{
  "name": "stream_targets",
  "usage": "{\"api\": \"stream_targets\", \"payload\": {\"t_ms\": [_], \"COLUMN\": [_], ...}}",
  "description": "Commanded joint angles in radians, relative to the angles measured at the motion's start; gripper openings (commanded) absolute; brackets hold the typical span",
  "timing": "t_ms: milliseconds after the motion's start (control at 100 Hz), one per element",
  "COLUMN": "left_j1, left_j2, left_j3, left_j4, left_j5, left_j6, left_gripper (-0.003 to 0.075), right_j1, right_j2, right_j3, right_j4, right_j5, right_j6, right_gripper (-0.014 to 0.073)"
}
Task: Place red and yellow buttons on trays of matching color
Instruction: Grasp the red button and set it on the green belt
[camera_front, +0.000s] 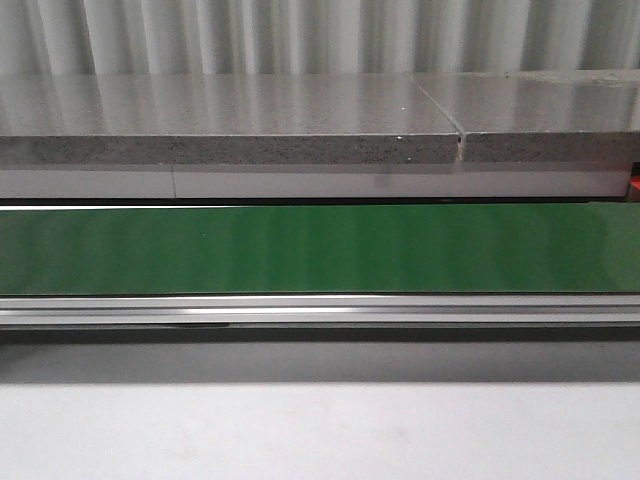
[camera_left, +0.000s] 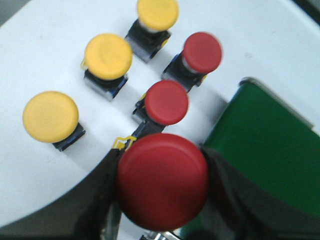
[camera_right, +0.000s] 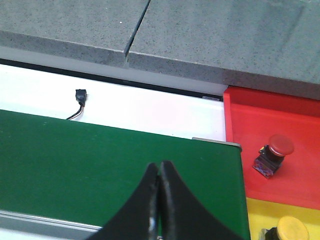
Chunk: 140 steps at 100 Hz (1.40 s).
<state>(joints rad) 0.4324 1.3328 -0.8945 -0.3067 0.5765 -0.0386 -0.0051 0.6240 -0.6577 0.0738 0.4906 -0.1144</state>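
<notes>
In the left wrist view my left gripper (camera_left: 162, 180) is shut on a red button (camera_left: 162, 177), its black fingers (camera_left: 97, 195) pressing both sides of the cap. Beyond it on the white surface stand two more red buttons (camera_left: 166, 102) (camera_left: 202, 52) and three yellow buttons (camera_left: 50, 116) (camera_left: 108, 56) (camera_left: 157, 13). In the right wrist view my right gripper (camera_right: 159, 170) hangs shut and empty over the green belt (camera_right: 100, 160). A red tray (camera_right: 280, 120) holds one red button (camera_right: 274, 151); a yellow tray (camera_right: 257, 220) beside it holds a yellow button (camera_right: 291, 230).
The green conveyor belt (camera_front: 320, 248) runs across the front view, with a metal rail (camera_front: 320, 310) before it and a grey stone ledge (camera_front: 230, 130) behind. A small black connector with a wire (camera_right: 80, 96) lies on the white strip past the belt. Neither arm appears in the front view.
</notes>
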Motion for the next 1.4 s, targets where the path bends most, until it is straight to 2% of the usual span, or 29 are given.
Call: {"api": "stream_targets", "payload": {"t_ms": [0, 170, 390, 680, 1260, 1390], "left_j1": [-0.025, -0.086, -0.196, -0.299, -0.308, -0.308], "left_j2": [-0.098, -0.141, -0.073, 0.067, 0.151, 0.178], "left_j3": [-0.030, -0.092, -0.214, -0.239, -0.239, -0.239], "left_j4": [-0.021, -0.019, -0.013, -0.006, 0.055, 0.055], "left_j5": [-0.052, 0.013, 0.151, 0.171, 0.173, 0.191], "left_j6": [0.015, 0.082, 0.139, 0.163, 0.163, 0.163], "left_gripper": [-0.0020, -0.0020, -0.0020, -0.0020, -0.0017, 0.0050], "right_j1": [0.001, 0.001, 0.001, 0.001, 0.001, 0.001], "right_j2": [-0.004, -0.004, -0.004, -0.004, -0.004, -0.004], "right_j3": [-0.026, -0.026, -0.026, -0.026, -0.026, -0.026], "right_j4": [0.003, 0.003, 0.003, 0.003, 0.003, 0.003], "right_j5": [-0.080, -0.080, -0.080, -0.080, -0.080, -0.080], "right_j6": [-0.008, -0.008, -0.008, -0.008, -0.008, -0.008], "right_gripper": [-0.0068, -0.0068, -0.0068, -0.0068, -0.0068, -0.0068]}}
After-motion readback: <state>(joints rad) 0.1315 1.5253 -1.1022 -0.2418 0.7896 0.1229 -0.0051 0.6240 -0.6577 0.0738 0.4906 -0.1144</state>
